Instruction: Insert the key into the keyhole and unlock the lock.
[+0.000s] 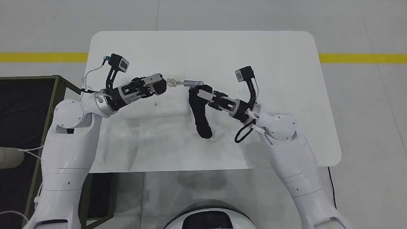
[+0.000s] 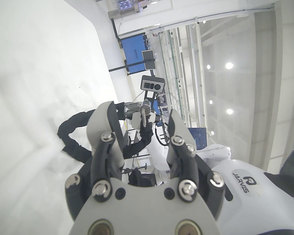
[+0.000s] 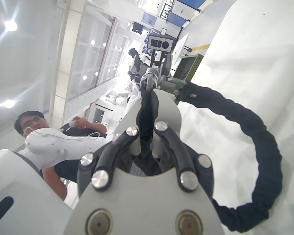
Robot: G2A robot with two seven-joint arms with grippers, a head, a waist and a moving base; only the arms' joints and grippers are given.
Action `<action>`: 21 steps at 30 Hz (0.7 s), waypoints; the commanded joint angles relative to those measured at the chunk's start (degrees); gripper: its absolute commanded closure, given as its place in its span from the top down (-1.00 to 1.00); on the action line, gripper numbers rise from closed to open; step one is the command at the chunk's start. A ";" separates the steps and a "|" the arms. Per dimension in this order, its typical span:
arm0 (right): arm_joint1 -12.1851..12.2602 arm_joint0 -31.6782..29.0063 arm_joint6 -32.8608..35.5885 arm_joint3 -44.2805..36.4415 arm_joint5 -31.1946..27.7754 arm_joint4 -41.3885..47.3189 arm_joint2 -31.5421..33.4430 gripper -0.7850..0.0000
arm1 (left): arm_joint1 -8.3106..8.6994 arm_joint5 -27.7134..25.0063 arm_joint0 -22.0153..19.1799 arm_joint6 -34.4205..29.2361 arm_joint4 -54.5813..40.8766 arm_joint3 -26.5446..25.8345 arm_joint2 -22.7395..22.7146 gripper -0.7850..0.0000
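Key [image 2: 144, 117]: appears seated in the keyhole at the end of the lock [image 2: 133, 107], bow sticking out toward my left end effector [image 1: 160, 85]; depth of insertion cannot be read. The left end effector is spread wide and holds nothing, the bow lying just ahead of its tips. My right end effector [image 1: 201, 92] is clamped on the lock's black sleeve just behind the metal body, holding it above the table [image 1: 280, 57]. Judged step: grip the bow and turn. To do it well, line the pads flat against the bow's faces, close firmly, then rotate about the cylinder's axis while the right side braces. The key is thin, bright, flat metal and likely to slip. The lock body is smooth, round, silvery. The cable [image 3: 267, 152] is thick, floppy, in wrinkled fabric, looping in the air above the table; it gives little support. The table cover is white and softly creased.
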 commanded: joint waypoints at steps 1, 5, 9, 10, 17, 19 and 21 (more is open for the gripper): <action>0.17 0.12 2.42 0.21 0.92 2.39 0.35 -1.00 | 0.22 -0.40 -0.35 -2.56 0.53 0.76 -0.19 1.00; 0.53 0.65 6.98 1.27 3.69 4.26 0.51 -1.00 | 0.56 -1.97 -1.31 -7.01 0.17 1.71 -0.30 -0.22; 0.62 1.07 8.32 1.89 4.67 4.36 -0.10 -1.00 | 0.69 -2.56 -1.72 -8.55 -0.62 1.69 -0.02 -1.00; 0.62 1.15 8.31 1.99 4.65 4.29 -0.26 -1.00 | 0.69 -2.61 -1.73 -8.86 -1.05 1.55 0.18 -1.00; 0.67 1.69 7.96 2.59 4.84 3.57 -0.85 -1.00 | 0.77 -2.02 -1.60 -10.12 -0.76 1.22 1.71 -1.00; 0.68 1.86 7.68 2.84 4.75 3.27 -0.99 -1.00 | 0.78 -1.82 -1.70 -10.39 -0.83 1.37 2.11 -1.00; 0.65 1.98 7.41 2.98 4.65 3.23 -1.23 -1.00 | 0.77 -1.99 -1.79 -10.19 -0.46 1.56 2.48 -1.00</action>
